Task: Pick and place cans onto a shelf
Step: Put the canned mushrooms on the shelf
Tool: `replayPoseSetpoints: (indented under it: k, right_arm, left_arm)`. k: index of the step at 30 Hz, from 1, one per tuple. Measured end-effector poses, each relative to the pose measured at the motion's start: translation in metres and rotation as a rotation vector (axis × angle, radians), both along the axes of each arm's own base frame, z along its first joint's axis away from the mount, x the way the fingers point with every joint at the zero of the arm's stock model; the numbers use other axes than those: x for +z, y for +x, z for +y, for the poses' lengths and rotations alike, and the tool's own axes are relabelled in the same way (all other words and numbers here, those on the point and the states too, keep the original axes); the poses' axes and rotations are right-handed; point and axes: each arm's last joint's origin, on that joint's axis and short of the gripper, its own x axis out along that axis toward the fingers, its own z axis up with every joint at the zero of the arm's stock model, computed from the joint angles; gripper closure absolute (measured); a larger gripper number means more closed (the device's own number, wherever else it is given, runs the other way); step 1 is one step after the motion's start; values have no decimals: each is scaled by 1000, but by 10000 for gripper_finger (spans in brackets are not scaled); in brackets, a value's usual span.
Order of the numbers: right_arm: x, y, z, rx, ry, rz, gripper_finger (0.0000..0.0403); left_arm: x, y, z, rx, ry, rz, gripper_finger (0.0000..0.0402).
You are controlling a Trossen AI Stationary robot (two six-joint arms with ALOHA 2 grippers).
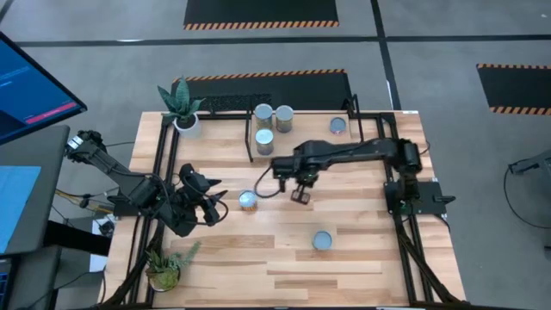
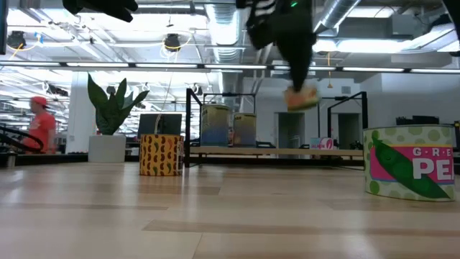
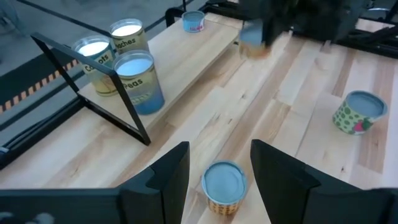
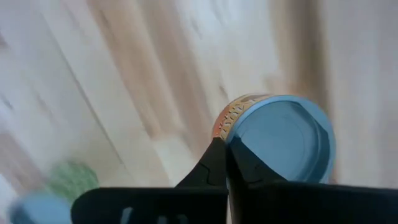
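My right gripper [image 1: 300, 191] is shut on a small can [image 2: 302, 98] with a blue top and orange label, held above the table's middle. My left gripper [image 1: 215, 201] is partly open, well above the table; its fingers point toward a yellow-labelled can [image 3: 224, 186] without touching it. The shelf [image 1: 306, 129] stands at the table's far side; three tall cans [image 3: 127, 59] stand at its left end and a small one [image 1: 337, 126] near its right end. A green-labelled can [image 1: 323, 239] stands on the table toward the near edge. My right gripper holds the can by its rim [image 4: 231, 127]. One dark finger [image 4: 211, 165] lies on each side of the wall. The fingers come from above, pointing down. The can is lifted clear of the table, a little tilted [image 2: 302, 98].
Two potted plants stand at the table's left, one at the far corner [image 1: 182, 105], one at the near corner [image 1: 164, 269]. Black frame rails [image 1: 164, 155] run along the table's left and right sides. A person [image 2: 42, 124] stands in the room behind.
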Motion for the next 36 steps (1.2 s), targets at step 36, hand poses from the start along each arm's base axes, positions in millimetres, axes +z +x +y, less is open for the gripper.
replayPoseSetpoints:
  k: [36]
  right_arm:
    - [-73,-114,-131,-272,-105,-92,399]
  left_arm:
    - [4,8,9,120,-12,-108,239]
